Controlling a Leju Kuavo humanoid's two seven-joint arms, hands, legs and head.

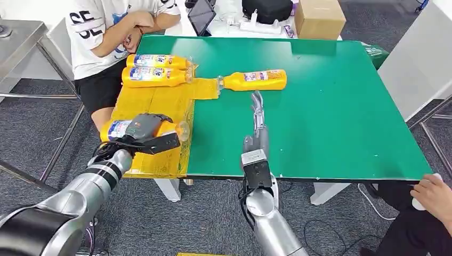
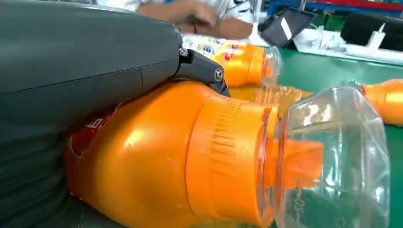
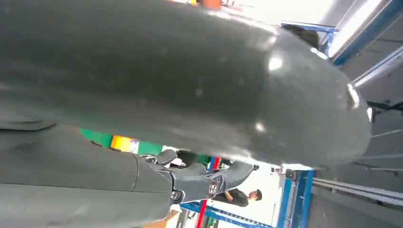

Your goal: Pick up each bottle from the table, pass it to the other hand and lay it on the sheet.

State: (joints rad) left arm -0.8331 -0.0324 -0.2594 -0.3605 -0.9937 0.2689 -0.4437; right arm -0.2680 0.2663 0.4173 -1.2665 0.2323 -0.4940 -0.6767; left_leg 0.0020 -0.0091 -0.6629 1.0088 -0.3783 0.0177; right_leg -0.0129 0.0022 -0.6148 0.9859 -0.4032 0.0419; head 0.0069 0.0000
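Note:
My left hand (image 1: 145, 128) grips an orange bottle (image 1: 114, 129) with a clear cap (image 1: 182, 130), low over the near end of the yellow sheet (image 1: 160, 101). In the left wrist view this bottle (image 2: 157, 156) lies against the hand (image 2: 71, 71), its clear cap (image 2: 332, 156) pointing away. Two more orange bottles (image 1: 157, 61) (image 1: 154, 77) lie side by side at the sheet's far end. Another bottle (image 1: 256, 80) lies on the green table (image 1: 330, 117), its cap at the sheet's edge. My right hand (image 1: 258, 120) is held flat over the table, fingers stretched forward, holding nothing; its dark fingers (image 3: 209, 183) are apart.
A person in a white shirt (image 1: 106, 32) sits at the table's far left corner, arms on its edge. Another person's hand (image 1: 434, 194) is near the front right corner. A tablet (image 1: 201, 15), a black bag (image 1: 266, 9) and a cardboard box (image 1: 319, 18) stand behind the table.

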